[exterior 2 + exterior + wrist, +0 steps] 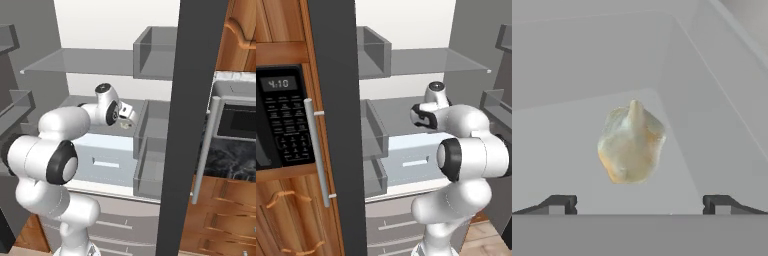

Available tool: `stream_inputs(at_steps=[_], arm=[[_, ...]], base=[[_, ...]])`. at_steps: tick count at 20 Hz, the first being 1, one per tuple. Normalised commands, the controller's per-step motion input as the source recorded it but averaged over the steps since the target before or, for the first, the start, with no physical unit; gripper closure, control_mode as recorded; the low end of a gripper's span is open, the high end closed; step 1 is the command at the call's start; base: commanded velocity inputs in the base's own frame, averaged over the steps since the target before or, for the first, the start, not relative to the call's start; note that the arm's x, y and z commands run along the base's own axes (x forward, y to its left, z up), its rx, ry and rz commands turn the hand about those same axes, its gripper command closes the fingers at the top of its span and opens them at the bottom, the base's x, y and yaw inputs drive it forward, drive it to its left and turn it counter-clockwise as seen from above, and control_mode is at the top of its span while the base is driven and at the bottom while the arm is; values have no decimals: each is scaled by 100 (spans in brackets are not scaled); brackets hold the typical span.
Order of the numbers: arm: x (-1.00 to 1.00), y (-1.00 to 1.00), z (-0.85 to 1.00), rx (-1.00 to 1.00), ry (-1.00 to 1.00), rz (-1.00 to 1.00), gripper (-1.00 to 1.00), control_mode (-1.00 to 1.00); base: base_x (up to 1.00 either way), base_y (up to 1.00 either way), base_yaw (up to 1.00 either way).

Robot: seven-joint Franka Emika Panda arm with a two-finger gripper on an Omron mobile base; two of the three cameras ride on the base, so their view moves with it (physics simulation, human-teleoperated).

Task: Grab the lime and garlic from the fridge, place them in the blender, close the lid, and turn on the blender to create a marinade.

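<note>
**Gripper spread wide before the garlic**

The gripper [639,202] is held inside the open fridge [338,125], over the middle shelf [80,102], with its jaws spread wide and nothing between them. The garlic [631,143] is seen on that shelf, near its right edge, just ahead of the fingertips [559,203], untouched.

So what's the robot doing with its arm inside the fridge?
The robot arm is reaching into the open fridge. Its tool is open, with the fingers spread wide, and it points straight at a garlic bulb sitting on a grey shelf. The garlic lies just ahead, between the two fingertips but not touched by them. Nothing has been picked up yet.
</note>
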Motion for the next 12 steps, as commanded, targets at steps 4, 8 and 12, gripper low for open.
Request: stream_inputs(at_steps=[4,8,12], arm=[[44,-4,-24,0,3,0,-100,-100],[42,0,-23,0,0,0,-100,-100],[32,0,-24,0,0,0,-100,-100]], base=[[0,0,0],[0,0,0],[0,0,0]])
